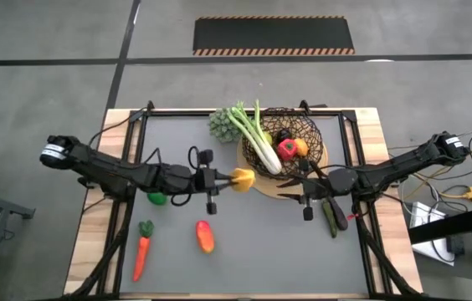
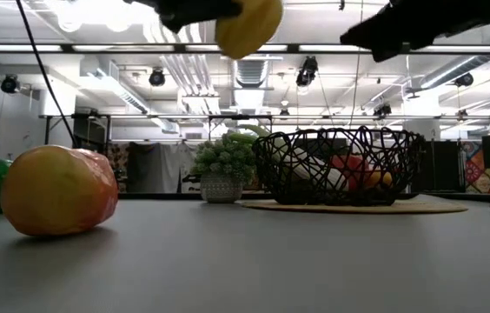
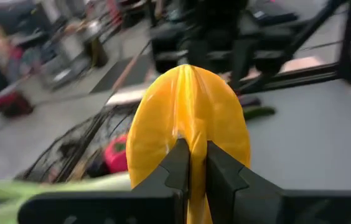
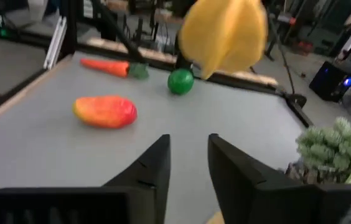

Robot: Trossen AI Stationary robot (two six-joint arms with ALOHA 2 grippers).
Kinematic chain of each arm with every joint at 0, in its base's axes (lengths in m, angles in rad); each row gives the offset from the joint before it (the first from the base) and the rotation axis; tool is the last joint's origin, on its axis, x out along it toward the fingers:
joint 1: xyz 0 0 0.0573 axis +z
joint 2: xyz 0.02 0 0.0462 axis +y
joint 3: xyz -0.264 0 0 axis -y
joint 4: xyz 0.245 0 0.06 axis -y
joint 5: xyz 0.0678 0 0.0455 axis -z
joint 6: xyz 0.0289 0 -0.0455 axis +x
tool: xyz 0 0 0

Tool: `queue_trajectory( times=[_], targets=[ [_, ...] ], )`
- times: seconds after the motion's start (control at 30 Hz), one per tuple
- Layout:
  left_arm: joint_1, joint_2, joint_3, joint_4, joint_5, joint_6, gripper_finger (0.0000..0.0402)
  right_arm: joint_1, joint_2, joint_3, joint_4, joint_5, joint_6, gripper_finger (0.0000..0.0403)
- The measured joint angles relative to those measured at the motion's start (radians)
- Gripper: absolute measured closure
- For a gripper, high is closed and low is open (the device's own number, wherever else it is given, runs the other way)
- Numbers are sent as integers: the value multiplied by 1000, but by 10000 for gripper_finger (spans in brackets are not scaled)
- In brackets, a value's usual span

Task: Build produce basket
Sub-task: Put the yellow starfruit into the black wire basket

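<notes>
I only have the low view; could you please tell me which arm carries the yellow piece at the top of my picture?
Observer: The left gripper is clamped on the yellow piece, beside the basket, not over it.
Operator: Thank you. Is the right gripper carrying anything?
Observer: No, the right gripper is open and empty.
Operator: Is anything on the table hidden from me?
Observer: A carrot lies to the left of the orange-red fruit.

small potted plant (image 1: 218, 124), tan round mat (image 1: 317, 159), grey table (image 1: 253, 242)
</notes>
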Motion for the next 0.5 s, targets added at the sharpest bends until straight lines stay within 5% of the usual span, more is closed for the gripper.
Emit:
queue_trajectory(
  times=[0.5],
  targets=[
    [5, 183, -1, 298, 119, 126, 390, 1, 0, -1, 185, -1, -11, 114]
  ],
)
